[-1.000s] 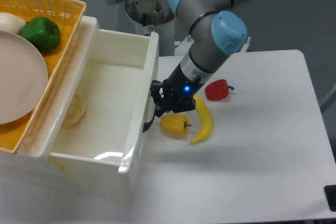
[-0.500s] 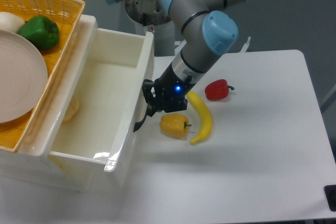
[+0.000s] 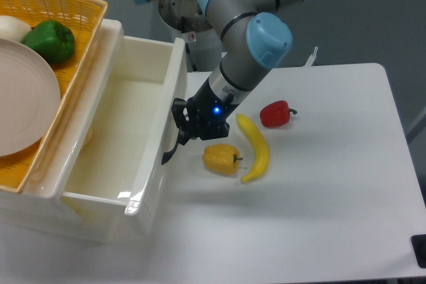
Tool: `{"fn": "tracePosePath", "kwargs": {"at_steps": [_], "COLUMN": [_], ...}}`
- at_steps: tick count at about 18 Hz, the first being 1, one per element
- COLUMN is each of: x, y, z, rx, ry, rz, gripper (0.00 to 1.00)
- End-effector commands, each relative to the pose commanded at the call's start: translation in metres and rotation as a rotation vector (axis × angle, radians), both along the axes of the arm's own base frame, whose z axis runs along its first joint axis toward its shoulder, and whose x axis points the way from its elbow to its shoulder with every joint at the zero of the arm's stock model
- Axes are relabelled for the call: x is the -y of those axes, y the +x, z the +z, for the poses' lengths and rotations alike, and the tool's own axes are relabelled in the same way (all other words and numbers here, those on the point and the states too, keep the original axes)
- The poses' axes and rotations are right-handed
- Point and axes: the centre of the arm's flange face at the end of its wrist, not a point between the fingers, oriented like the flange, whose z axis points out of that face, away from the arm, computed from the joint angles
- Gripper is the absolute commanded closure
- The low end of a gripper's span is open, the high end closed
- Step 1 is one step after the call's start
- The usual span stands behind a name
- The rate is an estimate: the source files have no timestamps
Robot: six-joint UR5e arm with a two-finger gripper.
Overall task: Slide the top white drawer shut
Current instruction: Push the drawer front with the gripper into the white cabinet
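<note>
1. One drawer matters here: the top white drawer stands partly pulled out of its cabinet at the left of the desk, with its glossy interior open to view and a round tan item lying at the cabinet end; a fair part of its length still projects, so by my judgement the closing is under way and not finished.
2. Pressed against the drawer's front sits the tool, just at the curved black handle; the dark fingers merge with the handle, so I cannot tell whether they clasp it or merely bear on the front panel, nor how far apart they stand.
3. Reaching down from the upper middle, the arm slants toward the drawer front; that low, leaning pose suits a push along the drawer's line of travel, toward the cabinet.
4. Three pieces of produce lie just to the right of the tool: a yellow bell pepper, a banana and a red bell pepper; none touches the drawer, so none seems to hinder it.
5. Above the drawer rests the yellow wicker basket, holding a green bell pepper and a white plate; its rim overhangs the drawer's inner end.
</note>
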Motion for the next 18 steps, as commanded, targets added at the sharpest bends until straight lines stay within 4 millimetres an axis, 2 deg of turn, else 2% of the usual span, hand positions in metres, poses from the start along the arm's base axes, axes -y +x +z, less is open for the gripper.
{"fn": "tracePosePath", "kwargs": {"at_steps": [14,18], "x": [-0.022,-0.025], "y": [0.049,0.061], "z": [0.011,0.007], "rx": [0.004,0.009], "ry": [-0.018,-0.030], "rz": [-0.036,-0.050], "gripper": [1.00,1.00]}}
